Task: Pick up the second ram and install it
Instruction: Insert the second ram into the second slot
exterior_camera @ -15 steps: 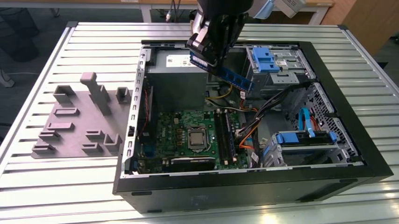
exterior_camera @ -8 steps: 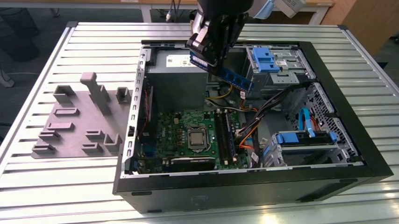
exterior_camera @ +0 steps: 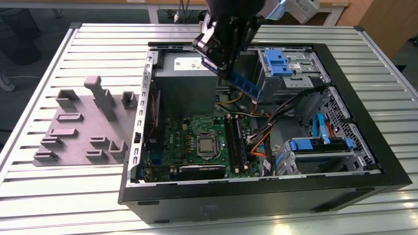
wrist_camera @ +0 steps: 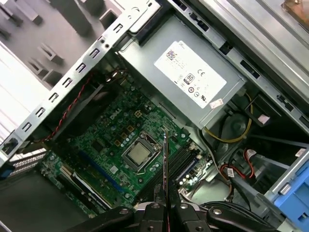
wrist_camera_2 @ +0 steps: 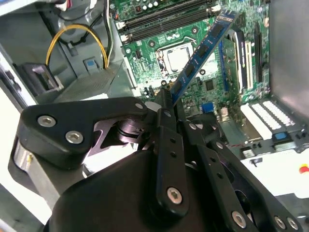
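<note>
The second ram (exterior_camera: 238, 82), a thin dark-blue stick with black chips, hangs tilted above the open computer case (exterior_camera: 261, 196). My gripper (exterior_camera: 219, 66) is shut on it partway along, over the power supply's edge. In the second wrist view the ram (wrist_camera_2: 203, 50) slants out from the gripper (wrist_camera_2: 169, 99) over the green motherboard (wrist_camera_2: 159, 67). The first wrist view shows the ram (wrist_camera: 165, 164) edge-on, rising from the gripper (wrist_camera: 166, 205) and lined up near the memory slots (wrist_camera: 183, 162) beside the processor socket (wrist_camera: 137, 153). The memory slots (exterior_camera: 236, 142) lie below and nearer the case front.
A grey power supply (exterior_camera: 186, 73) fills the case's back corner. Blue drive cages (exterior_camera: 281, 63) and a lower bay (exterior_camera: 313, 147) stand at the exterior view's right, with loose cables (exterior_camera: 261, 129) between. A grey parts fixture (exterior_camera: 85, 122) lies on the slatted table (exterior_camera: 65, 196).
</note>
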Robot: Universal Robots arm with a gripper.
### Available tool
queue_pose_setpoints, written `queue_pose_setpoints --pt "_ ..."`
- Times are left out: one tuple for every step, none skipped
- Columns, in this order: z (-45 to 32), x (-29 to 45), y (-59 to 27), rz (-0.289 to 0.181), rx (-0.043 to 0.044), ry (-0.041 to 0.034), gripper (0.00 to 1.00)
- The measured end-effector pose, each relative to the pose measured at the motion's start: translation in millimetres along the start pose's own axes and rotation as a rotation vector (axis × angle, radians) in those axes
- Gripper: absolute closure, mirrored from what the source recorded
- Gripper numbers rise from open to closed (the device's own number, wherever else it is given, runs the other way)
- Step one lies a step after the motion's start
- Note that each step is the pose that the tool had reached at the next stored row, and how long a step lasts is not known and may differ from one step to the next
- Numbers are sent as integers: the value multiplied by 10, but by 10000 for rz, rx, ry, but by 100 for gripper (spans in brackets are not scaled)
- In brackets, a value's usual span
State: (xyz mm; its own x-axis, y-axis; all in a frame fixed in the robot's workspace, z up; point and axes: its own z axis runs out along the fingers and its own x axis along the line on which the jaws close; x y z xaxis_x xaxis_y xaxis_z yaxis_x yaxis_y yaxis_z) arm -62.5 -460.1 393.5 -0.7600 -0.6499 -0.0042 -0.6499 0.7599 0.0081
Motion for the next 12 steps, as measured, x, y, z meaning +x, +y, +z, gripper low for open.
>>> queue_pose_setpoints --pt "3 0 0 197 1 -2 86" --pt "5 0 0 377 2 -3 86" --pt "8 0 0 557 2 -5 86" --pt "11 0 0 737 3 -6 86" --pt "13 0 0 915 4 -8 86" --pt "15 0 0 1096 5 -9 86" --pt "17 0 0 1285 6 -10 86" --pt "20 0 0 1464 7 -12 86" --pt "22 0 0 1632 8 -13 86" --pt "25 0 0 1797 9 -14 86" --pt "27 0 0 1960 9 -16 86" --pt "29 0 0 2117 10 -17 86"
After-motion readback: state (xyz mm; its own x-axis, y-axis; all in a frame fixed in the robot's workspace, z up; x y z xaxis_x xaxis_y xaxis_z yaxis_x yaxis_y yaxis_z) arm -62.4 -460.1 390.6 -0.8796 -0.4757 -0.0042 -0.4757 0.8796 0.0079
